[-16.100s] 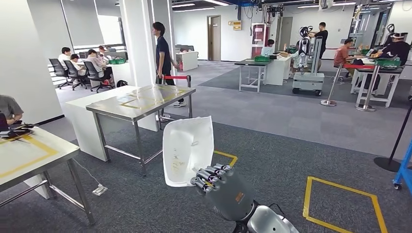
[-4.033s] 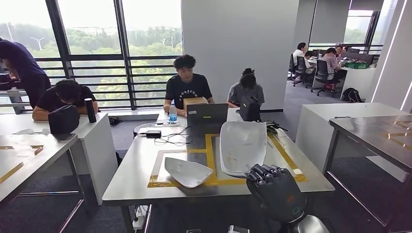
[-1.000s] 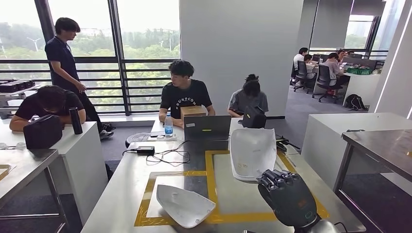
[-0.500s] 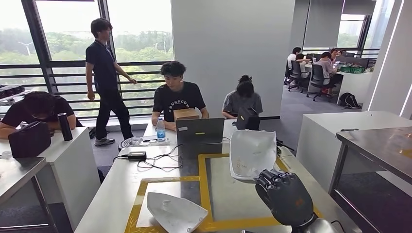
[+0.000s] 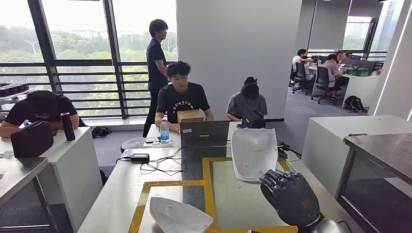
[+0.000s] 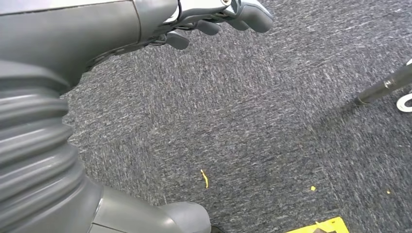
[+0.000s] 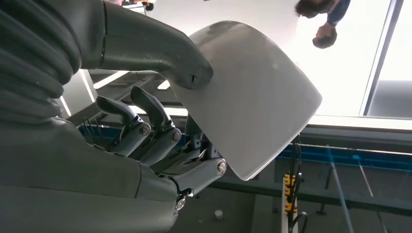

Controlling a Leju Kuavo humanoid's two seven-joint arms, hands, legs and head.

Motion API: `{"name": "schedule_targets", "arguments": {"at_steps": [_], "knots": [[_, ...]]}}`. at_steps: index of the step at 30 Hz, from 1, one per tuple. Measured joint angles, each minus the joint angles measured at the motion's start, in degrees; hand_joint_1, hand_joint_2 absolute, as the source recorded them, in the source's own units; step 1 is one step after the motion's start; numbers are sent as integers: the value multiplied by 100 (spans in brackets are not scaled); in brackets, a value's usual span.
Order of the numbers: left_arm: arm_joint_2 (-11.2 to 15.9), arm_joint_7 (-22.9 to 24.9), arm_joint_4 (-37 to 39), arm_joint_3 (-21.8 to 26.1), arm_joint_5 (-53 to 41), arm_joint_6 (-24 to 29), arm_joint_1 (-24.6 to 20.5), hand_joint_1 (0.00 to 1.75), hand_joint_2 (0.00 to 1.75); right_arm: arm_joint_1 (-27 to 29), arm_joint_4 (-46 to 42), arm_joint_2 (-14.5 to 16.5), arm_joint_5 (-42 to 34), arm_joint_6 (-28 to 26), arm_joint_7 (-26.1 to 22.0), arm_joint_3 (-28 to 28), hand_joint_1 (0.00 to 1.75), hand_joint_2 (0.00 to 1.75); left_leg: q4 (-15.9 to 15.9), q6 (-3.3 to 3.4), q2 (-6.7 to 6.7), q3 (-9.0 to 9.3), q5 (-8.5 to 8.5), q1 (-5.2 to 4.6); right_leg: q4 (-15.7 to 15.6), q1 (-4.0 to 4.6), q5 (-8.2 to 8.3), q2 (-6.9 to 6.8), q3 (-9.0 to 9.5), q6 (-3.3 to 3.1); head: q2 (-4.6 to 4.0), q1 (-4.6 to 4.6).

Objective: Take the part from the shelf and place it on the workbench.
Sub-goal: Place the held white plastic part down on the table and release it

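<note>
On the workbench (image 5: 121, 189), a second white shell part (image 5: 177, 216) lies at the near edge, inside the left yellow-taped rectangle (image 5: 141, 201). Farther back, a black power adapter (image 5: 139, 158) with its loose cables sits near the workbench's left edge, with a water bottle (image 5: 164, 131) and an open laptop (image 5: 204, 133) along the far edge, where a seated person (image 5: 182, 99) faces the laptop. The white shell part (image 5: 254, 153) is held up above the right taped rectangle, tilted upright and clear of the surface. The right hand (image 5: 290, 196) grips its lower end, thumb on one face and fingers (image 7: 145, 131) curled behind the other. The left hand (image 6: 214, 19) hangs over grey carpet (image 6: 252, 126), fingers loosely curled and holding nothing.
</note>
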Motion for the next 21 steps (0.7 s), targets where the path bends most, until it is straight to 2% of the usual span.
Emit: {"name": "schedule_targets", "arguments": {"at_steps": [2, 5, 6, 8, 9, 10, 11, 12, 13, 14, 15, 18, 19, 20, 21], "knots": [[1, 1, 0, 0, -1, 0, -4, 0, 175, -15, 1, -9, -12, 14, -2, 0, 175, 175, -21, -43, 2, 1, -22, -2, -8, 22, -49, 11, 17, -58, 1, -5], [1, 2, 1, 0, -1, 0, -4, 0, 175, -18, 2, -14, -19, 20, -3, 0, 175, 175, -33, -58, 4, 8, -27, 2, -5, 28, -61, 14, 17, -77, 1, -9], [-1, 1, 1, 0, -2, -2, -12, 0, 175, -47, 8, -16, -40, 24, -12, 0, 175, 175, 128, -88, 7, -51, -113, 3, -23, 15, -74, 14, 56, -119, 0, -13], [-3, 1, 1, 2, -3, -5, -10, 0, 175, -118, 59, -20, -106, 40, -44, 8, 175, 175, 1028, -159, 12, -549, -432, 7, -56, -2, -144, 16, 175, -219, 0, -23], [-5, 1, 2, 3, -4, -7, -5, 0, 175, -153, 95, -21, -148, 49, -60, 15, 175, 175, 1445, -190, 14, -812, -522, 9, -71, -11, -192, 17, 253, -263, 0, -30], [-5, 1, 3, 4, -4, -8, 9, 0, 175, -161, 129, -21, -174, 53, -67, 22, 175, 175, 1602, -190, 14, -982, -450, 9, -67, -6, -239, 18, 306, -266, 1, -36], [-5, -1, 3, 4, -4, -8, 16, 0, 175, -164, 150, -21, -193, 53, -71, 27, 175, 175, 1355, -179, 15, -930, -214, 9, -64, -6, -280, 20, 360, -257, 2, -42], [-3, -4, 2, 4, -4, -9, 20, 0, 175, -168, 167, -21, -208, 53, -74, 31, 175, 175, 955, -159, 16, -799, 68, 9, -62, -6, -323, 19, 414, -241, 1, -48], [-1, -8, 2, 4, -4, -9, 21, 0, 175, -177, 182, -20, -216, 53, -78, 33, 175, 175, 555, -136, 16, -644, 274, 1, -52, 5, -370, 21, 456, -217, 1, -52], [1, -13, 2, 4, -4, -9, 21, 0, 175, -186, 198, -20, -222, 54, -79, 36, 175, 175, 252, -107, 15, -524, 401, -8, -48, 13, -409, 25, 483, -188, 1, -53], [1, -17, 3, 4, -4, -9, 21, 0, 175, -194, 214, -19, -227, 55, -78, 38, 175, 175, 79, -77, 15, -455, 444, -16, -46, 22, -439, 28, 494, -158, 0, -51], [-7, -22, 2, 4, -4, -9, 18, 0, 175, -203, 250, -19, -246, 55, -68, 45, 175, 175, 19, 21, 10, -412, 392, -20, -47, 16, -498, 30, 513, -61, 0, -43], [-11, -25, 1, 4, -4, -10, 15, 0, 175, -208, 260, -19, -255, 53, -64, 46, 175, 175, 4, 61, 9, -385, 380, -11, 37, 9, -547, 27, 484, -28, 0, -38], [-14, -27, 1, 4, -4, -11, 11, 0, 175, -214, 271, -20, -267, 51, -61, 46, 175, 175, -12, 98, 10, -353, 367, 2, 233, 3, -639, 24, 391, 2, 1, -32], [-16, -28, 1, 4, -4, -13, 9, 0, 175, -215, 288, -20, -279, 50, -60, 46, 175, 175, -20, 126, 10, -324, 347, 11, 560, -5, -771, 20, 213, 26, 1, -26]]}}
